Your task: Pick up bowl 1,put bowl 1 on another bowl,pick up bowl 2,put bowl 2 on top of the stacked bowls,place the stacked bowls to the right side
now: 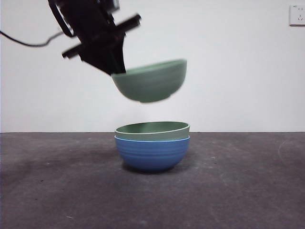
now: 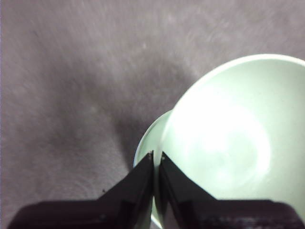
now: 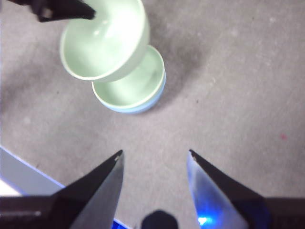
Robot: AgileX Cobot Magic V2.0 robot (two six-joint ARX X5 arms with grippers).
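Note:
A pale green bowl (image 1: 151, 81) hangs tilted in the air, directly over the stack. My left gripper (image 1: 114, 67) is shut on its rim at the left side; in the left wrist view the two jaws pinch the rim of this bowl (image 2: 228, 138), and the left gripper (image 2: 156, 157) shows no gap. Below on the table stands the blue bowl (image 1: 152, 153) with another pale green bowl (image 1: 152, 129) nested in it. The right wrist view shows the held bowl (image 3: 102, 40) above the stacked bowls (image 3: 136, 90). My right gripper (image 3: 153, 157) is open, away from them.
The dark grey table (image 1: 238, 191) stretches to both sides of the stack. A white wall stands behind, with a socket (image 1: 297, 14) at the upper right. A pale blue-edged strip (image 3: 24, 176) lies near the right gripper.

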